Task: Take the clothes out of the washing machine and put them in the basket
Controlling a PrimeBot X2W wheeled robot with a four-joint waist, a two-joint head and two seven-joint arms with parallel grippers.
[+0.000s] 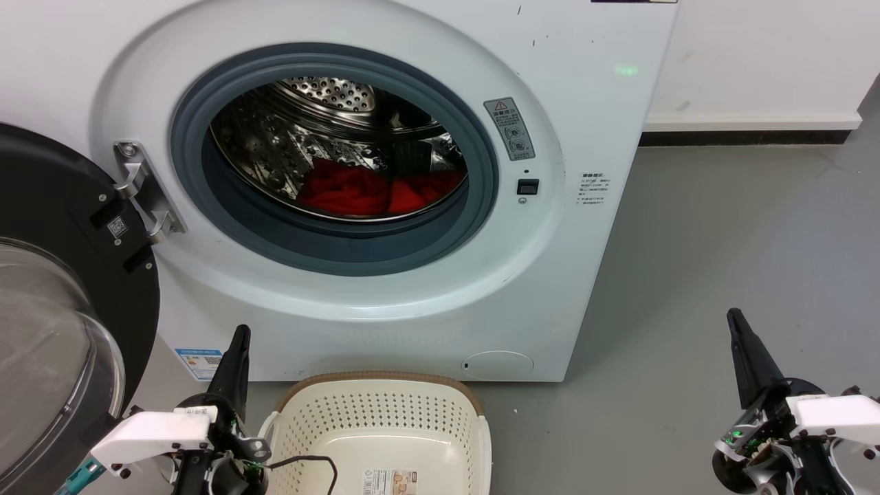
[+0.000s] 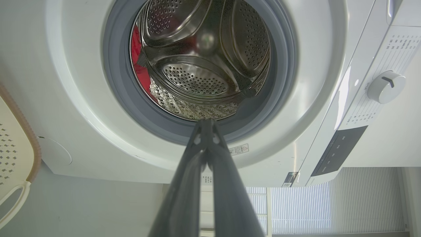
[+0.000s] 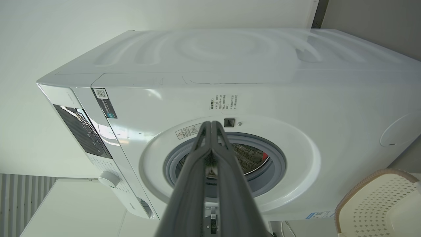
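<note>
As seen from the head camera, with the wrist cameras for detail.

Washing machine (image 1: 605, 103): white front-loader, standing on grey floor (image 1: 722, 240), white wall (image 1: 756, 55) behind. Small black button (image 1: 527, 186) right of the porthole, beneath a grey warning sticker (image 1: 509, 128).

Door (image 1: 62, 289): black-rimmed glass, swung wide to the robot's left on a metal hinge (image 1: 141, 189).

Gasket (image 1: 330, 251): grey, ringing the uncovered porthole.

Drum (image 1: 330, 93): perforated steel, shiny, with raised paddles inside.

Clothes (image 1: 375, 190): bright red fabric, heaped low on the drum's bottom, behind the gasket lip, wholly inside the machine (slivers of red in both wrist views too).

Basket (image 1: 385, 381): cream perforated plastic with brown woven-look rim and white side handles. Set on the floor just before the machine's base, below the porthole. Paper label (image 1: 390, 481) on its bottom; thin black cable (image 1: 309, 462) looped over its near left part.

Left gripper (image 1: 239, 340): lower left, just beside the basket's left handle, between basket and door. Fingers (image 2: 184, 197) pointing toward the porthole, pressed together tip to tip, gripping nothing.

Right gripper (image 1: 737, 323): lower right, above bare floor, well apart from machine and basket. Fingers (image 3: 189, 197) likewise closed tight against each other, gripping nothing, aimed at the machine's front.
</note>
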